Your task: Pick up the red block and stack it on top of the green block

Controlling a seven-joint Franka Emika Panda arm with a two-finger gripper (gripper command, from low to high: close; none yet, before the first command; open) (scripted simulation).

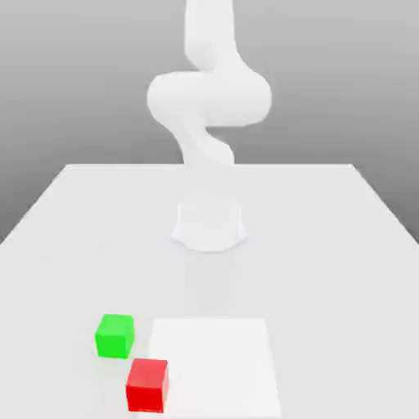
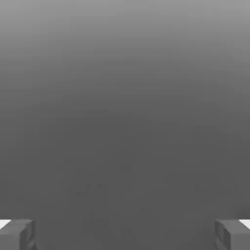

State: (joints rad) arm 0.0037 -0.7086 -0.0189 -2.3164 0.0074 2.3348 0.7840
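With its two fingers standing wide apart and empty, the gripper (image 2: 125, 235) is likely waiting to take the red cube (image 1: 147, 385), which is resting on the white tabletop (image 1: 327, 286) near the green cube (image 1: 115, 336), the intended base.

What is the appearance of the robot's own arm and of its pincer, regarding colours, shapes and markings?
The arm is plain white, with smooth, rounded, bulging segments; I can make out no cables or markings on it. The pincer has two dark grey, blocky fingers with angular edges, and a small white patch is visible beside each.
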